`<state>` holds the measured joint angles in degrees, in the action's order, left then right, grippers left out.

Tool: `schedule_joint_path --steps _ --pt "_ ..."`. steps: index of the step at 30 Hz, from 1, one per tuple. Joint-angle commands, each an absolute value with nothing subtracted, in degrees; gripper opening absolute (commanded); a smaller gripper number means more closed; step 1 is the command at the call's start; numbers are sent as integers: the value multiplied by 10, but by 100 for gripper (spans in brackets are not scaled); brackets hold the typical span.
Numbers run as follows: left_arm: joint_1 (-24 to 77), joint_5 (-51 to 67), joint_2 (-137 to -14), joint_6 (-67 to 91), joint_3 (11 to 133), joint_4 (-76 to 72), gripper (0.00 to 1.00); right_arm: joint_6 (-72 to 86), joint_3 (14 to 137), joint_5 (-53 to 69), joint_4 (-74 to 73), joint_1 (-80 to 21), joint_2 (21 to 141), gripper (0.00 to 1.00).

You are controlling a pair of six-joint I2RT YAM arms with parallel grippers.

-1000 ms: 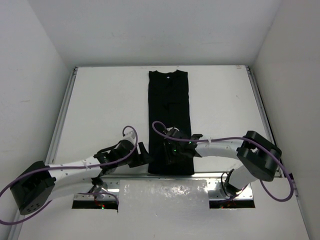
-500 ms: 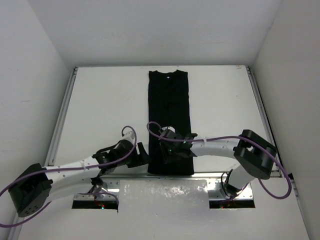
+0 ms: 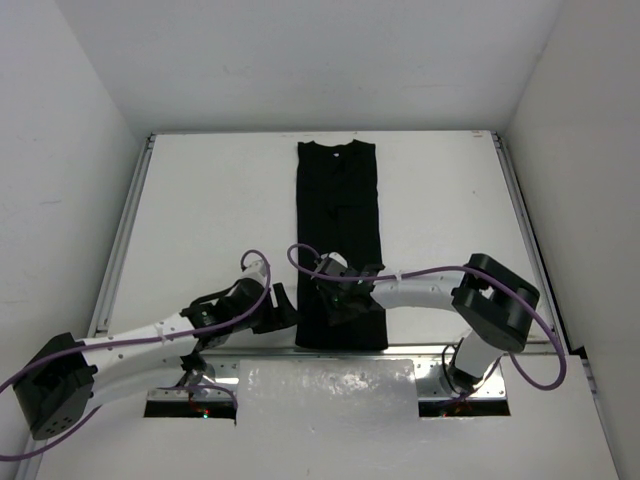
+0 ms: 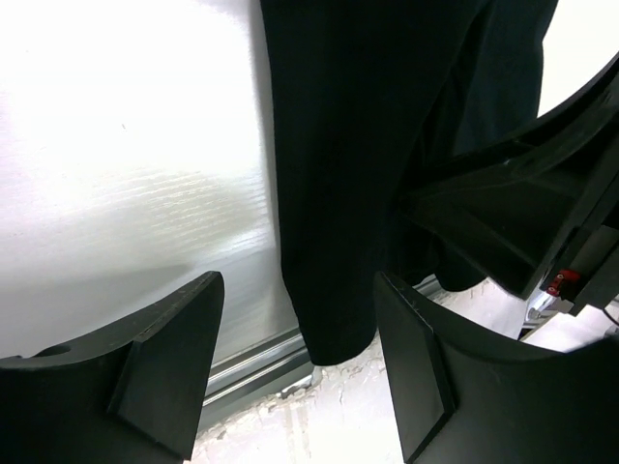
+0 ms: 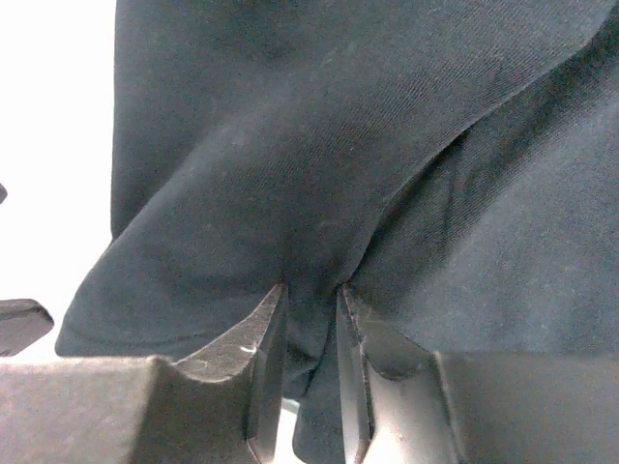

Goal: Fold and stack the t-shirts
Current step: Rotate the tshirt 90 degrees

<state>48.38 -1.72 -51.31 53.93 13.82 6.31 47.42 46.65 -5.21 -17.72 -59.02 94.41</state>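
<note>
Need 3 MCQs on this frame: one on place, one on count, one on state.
1. Where does the t-shirt lie on the table?
A) along the left edge
B) down the middle, far to near
C) in the far right corner

2. How many garments show?
A) one
B) two
C) three

3. The right gripper is:
A) wide open over bare table
B) pinching the t-shirt
C) out of view

Key:
1 B, the folded strip runs down the centre.
2 A, only the black t-shirt shows.
3 B, the t-shirt bunches between its nearly closed jaws.
</note>
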Motion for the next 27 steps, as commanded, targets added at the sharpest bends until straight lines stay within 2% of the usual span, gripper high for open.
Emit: schedule_joint_path --steps 1,2,3,10,13,27 --pt "489 -24 -501 527 160 63 62 470 488 -59 -176 -593 948 23" --pt "489 -25 -500 527 162 65 62 470 488 -60 -175 -594 948 21" --pt "488 -25 -499 526 162 68 62 471 489 -62 -176 -594 948 14" --pt "489 -23 -500 522 164 67 62 469 495 -69 -188 -595 926 10" --pt "489 -24 -500 522 164 65 62 470 493 -64 -189 -596 905 1" --pt "489 -28 -489 521 172 80 62 490 454 -38 -192 -598 828 0"
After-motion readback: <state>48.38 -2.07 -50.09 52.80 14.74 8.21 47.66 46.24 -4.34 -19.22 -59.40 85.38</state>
